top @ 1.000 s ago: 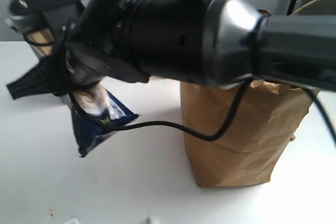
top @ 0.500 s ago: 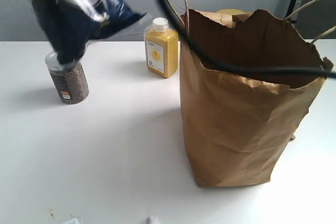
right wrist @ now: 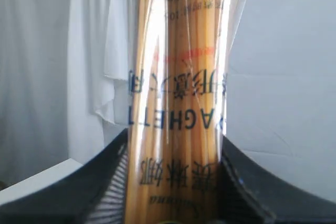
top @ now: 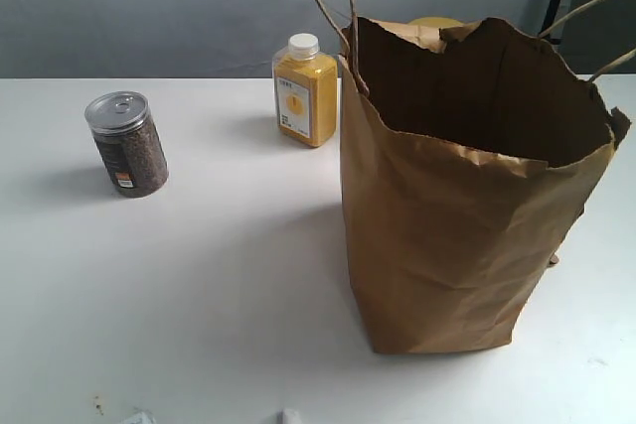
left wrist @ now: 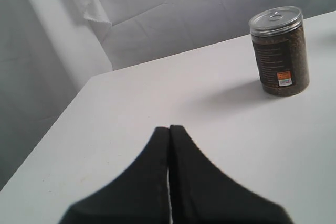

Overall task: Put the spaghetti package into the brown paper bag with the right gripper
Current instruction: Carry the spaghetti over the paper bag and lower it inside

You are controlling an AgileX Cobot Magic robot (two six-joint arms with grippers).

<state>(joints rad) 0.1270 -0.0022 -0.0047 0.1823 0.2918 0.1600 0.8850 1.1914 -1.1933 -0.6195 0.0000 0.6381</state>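
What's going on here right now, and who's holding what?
The right gripper has the spaghetti package clamped between its jaws. The package is not yet in the brown paper bag, which stands open on the white table. The left gripper is shut on nothing, low over the table and facing the lidded jar. A yellow bottle stands next to the bag.
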